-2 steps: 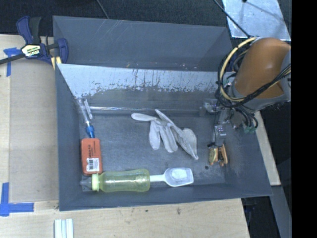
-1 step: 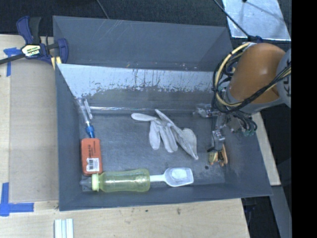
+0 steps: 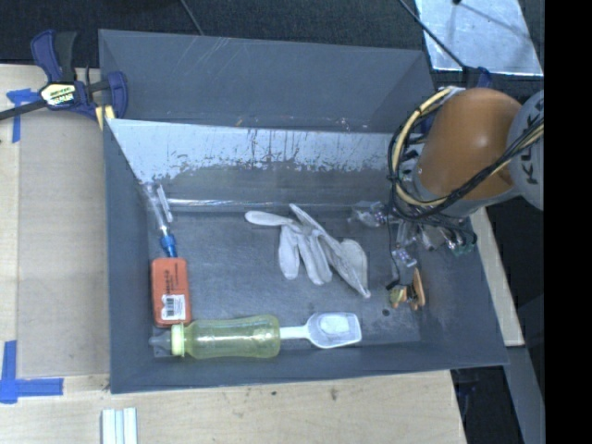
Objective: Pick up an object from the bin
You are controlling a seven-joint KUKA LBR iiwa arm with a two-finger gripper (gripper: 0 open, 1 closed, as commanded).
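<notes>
Grey metal bin (image 3: 277, 81), arm in from the right. We note the rounded orange cover (image 3: 467, 141) on the wrist, above the bin's right wall, with black and yellow cables (image 3: 400, 160) looped round its left side.

The gripper (image 3: 405, 289) sits low over the bin floor at the right end, close to the right wall. We cannot tell whether the claw is apart or together; its tip reads only as a small dark and orange-yellow cluster. We see nothing that we can say is held.

Nearest thing: a crumpled white glove at the middle of the floor, to the left of the gripper and apart from it. Its fingers are spread toward the left, back and front. The gripper is beside this glove, not over it.

Along the front wall we log a white plastic scoop (image 3: 331, 328), bowl to the right, its handle meeting the base end of a pale yellow-green translucent bottle (image 3: 227, 338) lying on its side.

Left end: a flat orange rectangular box with a white label (image 3: 170, 289), just above the bottle's end. Behind it, a thin clear pen-like stick with a blue section (image 3: 164, 220) lies along the left wall.
</notes>
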